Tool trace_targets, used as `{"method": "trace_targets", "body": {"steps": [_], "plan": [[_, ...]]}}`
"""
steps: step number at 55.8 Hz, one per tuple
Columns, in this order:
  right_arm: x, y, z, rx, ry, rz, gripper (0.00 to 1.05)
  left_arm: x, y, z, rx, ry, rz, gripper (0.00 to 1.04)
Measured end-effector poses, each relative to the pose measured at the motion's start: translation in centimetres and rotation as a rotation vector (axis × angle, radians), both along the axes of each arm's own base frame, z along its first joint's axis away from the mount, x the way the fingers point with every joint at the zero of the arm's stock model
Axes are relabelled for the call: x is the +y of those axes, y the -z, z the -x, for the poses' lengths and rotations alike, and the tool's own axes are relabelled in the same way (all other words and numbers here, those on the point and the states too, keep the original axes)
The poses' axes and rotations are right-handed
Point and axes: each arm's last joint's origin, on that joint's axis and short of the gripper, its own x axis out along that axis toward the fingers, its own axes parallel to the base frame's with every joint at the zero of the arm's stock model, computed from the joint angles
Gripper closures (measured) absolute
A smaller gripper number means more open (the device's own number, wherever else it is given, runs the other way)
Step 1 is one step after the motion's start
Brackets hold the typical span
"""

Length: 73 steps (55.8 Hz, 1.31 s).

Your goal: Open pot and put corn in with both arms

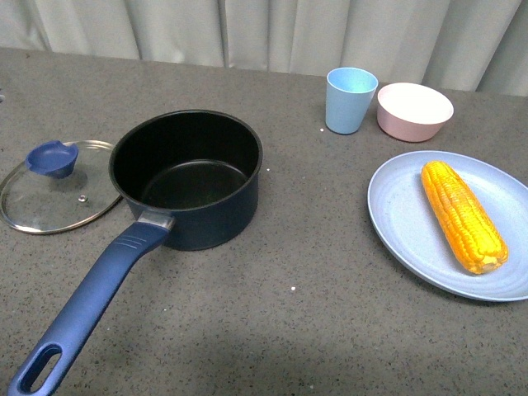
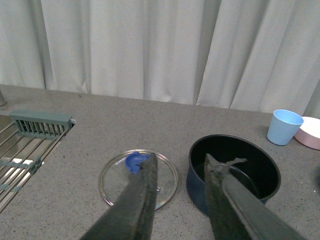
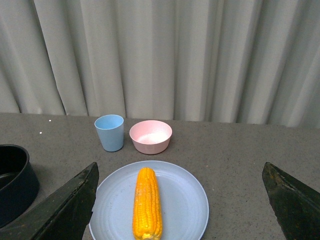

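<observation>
Front view: dark navy saucepan [image 1: 194, 169] stands uncovered on the grey speckled tabletop [image 1: 313, 280], with the yellow-orange corn cob [image 1: 464, 216] well to its right.

In the left wrist view, the left gripper [image 2: 180, 162] hangs short of the pot, pointing straight forward, its two worn black fingers [image 2: 142, 200] parted with nothing between them. In the right wrist view, the right gripper [image 3: 180, 170] hovers short of the corn, jaws spread wide and empty. The pot has a matte black inside and a long blue ribbed handle [image 1: 91, 301] with a hole at its end. Its round glass lid [image 1: 54, 202], metal-rimmed with a blue knob, lies flat just left of the pot. The tapered, bumpy cob lies on a smooth pale blue plate [image 1: 396, 214]. Behind and right of the pot stand a light blue cup [image 1: 350, 99] and a pink bowl [image 1: 414, 111].
</observation>
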Motion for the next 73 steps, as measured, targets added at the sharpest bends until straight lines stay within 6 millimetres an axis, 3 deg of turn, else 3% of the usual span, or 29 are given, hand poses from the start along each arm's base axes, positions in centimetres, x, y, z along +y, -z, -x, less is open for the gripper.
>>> {"method": "trace_targets", "body": {"steps": [7,11,18,28,49,73], "plan": [[0.0,0.0,0.0,0.000,0.001,0.000,0.09,0.0,0.0,0.0,0.000,0.000,0.000,0.47],[0.0,0.2,-0.5,0.151,0.283,0.042,0.09,0.0,0.0,0.0,0.000,-0.002,0.000,0.27],[-0.4,0.3,-2.5,0.223,0.348,0.068,0.09,0.0,0.0,0.0,-0.001,0.000,-0.001,0.05],[-1.2,-0.4,-6.6,0.291,0.248,0.037,0.09,0.0,0.0,0.0,-0.001,0.000,-0.003,0.06],[-0.6,2.8,-17.5,0.773,0.033,-0.129,0.09,0.0,0.0,0.0,-0.001,0.000,-0.003,0.06],[1.7,6.8,-23.4,1.031,-0.055,-0.092,0.09,0.0,0.0,0.0,-0.001,0.000,-0.003,0.06]]}}
